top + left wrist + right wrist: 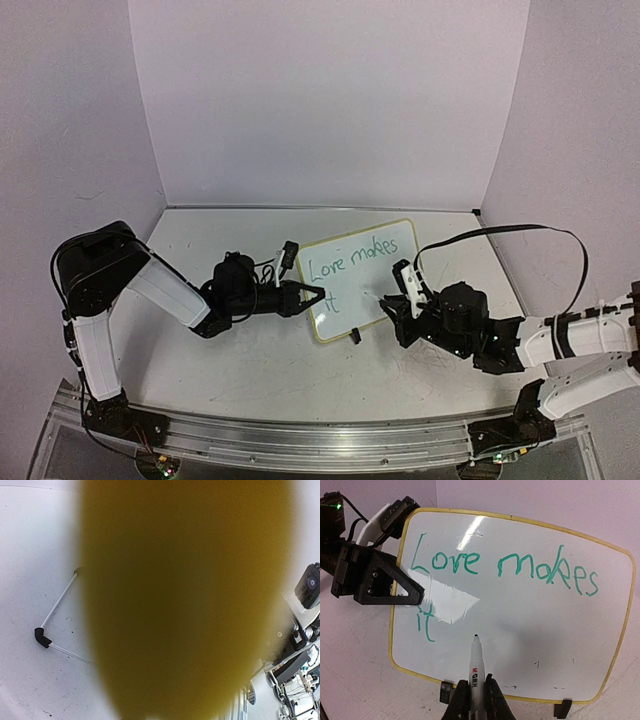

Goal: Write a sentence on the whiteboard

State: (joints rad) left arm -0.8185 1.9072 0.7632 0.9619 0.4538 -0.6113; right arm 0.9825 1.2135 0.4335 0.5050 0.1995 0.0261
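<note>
Three green words, "Love makes it", stand on the whiteboard (530,630), which sits propped on its black feet (446,692) on the table (240,370) between the two arms, face tilted toward the right wrist camera. The left gripper (412,591) is clamped on the board's left edge, one finger lying across the front of the yellow frame. I judge this hold is there to brace the light board so that pen pressure does not push it back or tip it. The right gripper (476,700) is closed on a marker (475,662), gripped low on the barrel with the tip pointing up at the bare patch just right of "it". That is the natural spot for the next word, and the tip looks at or very near the surface, though contact cannot be confirmed. The sentence reads as unfinished, with most of the second line free. A yellow-brown blur (185,600) fills the left wrist view, too close to the lens to identify.
</note>
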